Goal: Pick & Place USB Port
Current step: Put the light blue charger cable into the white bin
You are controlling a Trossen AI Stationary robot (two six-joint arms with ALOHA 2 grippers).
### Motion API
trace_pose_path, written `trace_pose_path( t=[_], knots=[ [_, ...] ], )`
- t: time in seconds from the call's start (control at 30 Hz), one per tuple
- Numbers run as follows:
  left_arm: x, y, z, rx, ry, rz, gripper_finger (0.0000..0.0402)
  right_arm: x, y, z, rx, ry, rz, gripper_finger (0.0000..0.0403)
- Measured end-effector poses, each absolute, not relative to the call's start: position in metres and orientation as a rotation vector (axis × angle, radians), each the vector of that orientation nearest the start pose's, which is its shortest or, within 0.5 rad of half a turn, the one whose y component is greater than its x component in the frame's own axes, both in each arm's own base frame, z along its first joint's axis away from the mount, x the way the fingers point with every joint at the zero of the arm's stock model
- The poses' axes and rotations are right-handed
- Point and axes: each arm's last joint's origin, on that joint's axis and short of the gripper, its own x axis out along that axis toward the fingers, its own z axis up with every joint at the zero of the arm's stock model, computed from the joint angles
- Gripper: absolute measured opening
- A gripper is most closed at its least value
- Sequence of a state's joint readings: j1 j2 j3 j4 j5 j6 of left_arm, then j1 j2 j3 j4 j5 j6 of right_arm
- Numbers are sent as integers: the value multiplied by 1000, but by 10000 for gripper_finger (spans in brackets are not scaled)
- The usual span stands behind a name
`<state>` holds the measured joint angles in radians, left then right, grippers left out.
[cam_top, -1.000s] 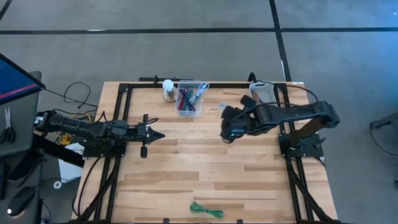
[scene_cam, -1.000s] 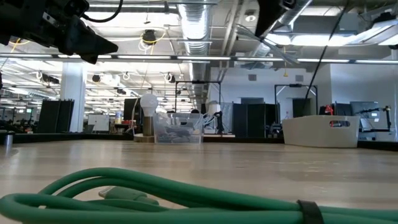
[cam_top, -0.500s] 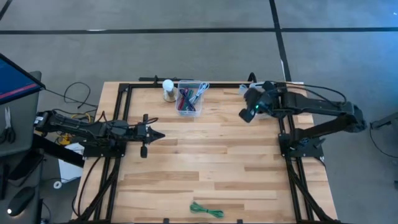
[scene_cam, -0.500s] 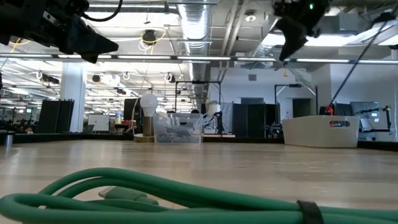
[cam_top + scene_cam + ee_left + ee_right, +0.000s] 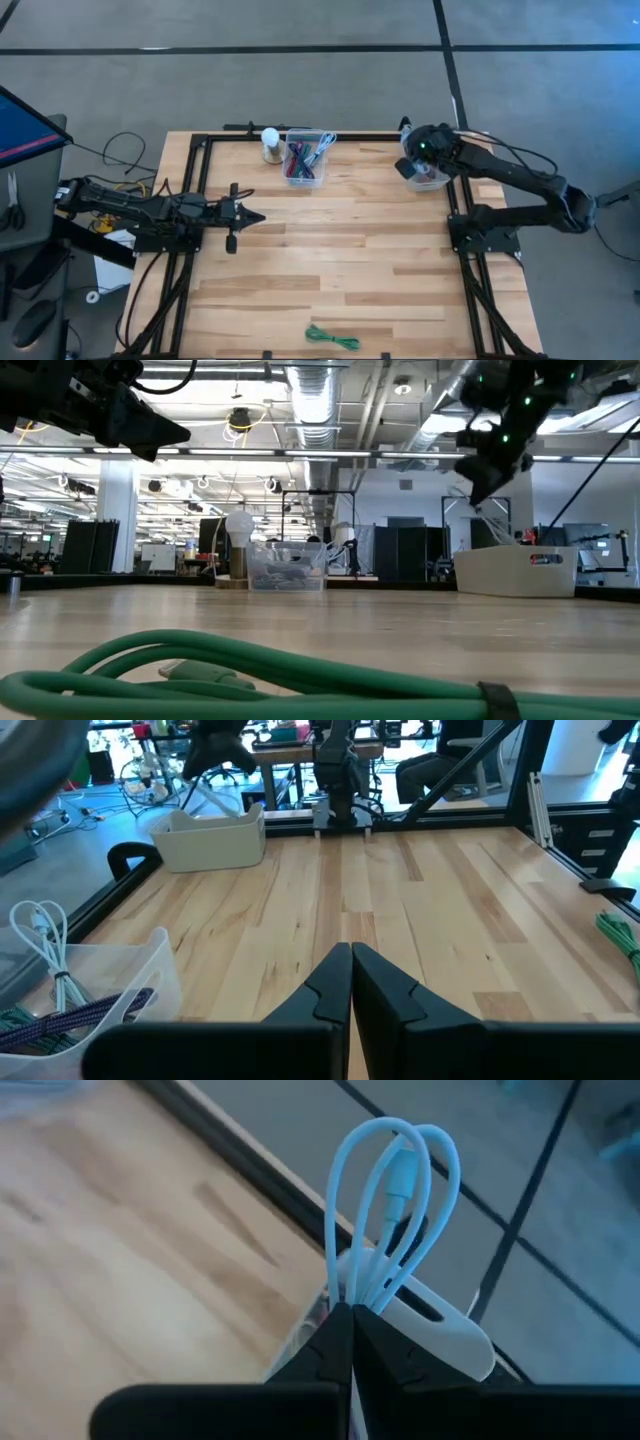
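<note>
My right gripper hangs over the white bin at the table's far right corner, shut on a coiled white USB cable. In the low view it is well above the bin. My left gripper waits shut over the left half of the table. A coiled green cable lies flat by the near edge, filling the low view's foreground. My right gripper pinches the white cable between its two fingers at the gathered base of the coil. The loops stick out beyond the fingertips. The fingers come from above, slanting down, and the cable is lifted clear over the white bin.
A clear bin with several cables and a white bulb on a stand sit at the far edge. Black frame rails run along the table's sides. Bare wood lies between the arms.
My right gripper has travelled from over the table's middle toward the far right corner, carrying the white cable, and now hangs over the white bin. It has turned a little on the way. The left arm has kept still.
</note>
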<state>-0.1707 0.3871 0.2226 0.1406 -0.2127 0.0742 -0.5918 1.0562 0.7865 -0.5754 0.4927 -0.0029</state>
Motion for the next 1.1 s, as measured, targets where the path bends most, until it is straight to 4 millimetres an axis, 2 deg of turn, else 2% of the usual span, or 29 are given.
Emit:
trace_pose_path(
  t=[0.2, 0.33, 0.6, 0.73, 0.93, 1.1],
  knots=[
    [122, -15, 220, 78, 22, 41, 12, 153, -149, 235, 114, 898, -1095, 0],
    [122, -15, 220, 78, 22, 41, 12, 151, -160, 224, 196, 918, -1077, 0],
    [122, -15, 220, 78, 22, 41, 12, 151, -169, 215, 234, 938, -1079, 5],
    [122, -15, 220, 78, 22, 41, 12, 151, -168, 216, 234, 938, -1080, 30],
    [122, -15, 220, 78, 22, 41, 12, 151, -167, 217, 249, 925, -1079, 93],
    [122, -15, 220, 78, 22, 42, 12, 167, -158, 223, 322, 794, -847, 117]
  ],
)
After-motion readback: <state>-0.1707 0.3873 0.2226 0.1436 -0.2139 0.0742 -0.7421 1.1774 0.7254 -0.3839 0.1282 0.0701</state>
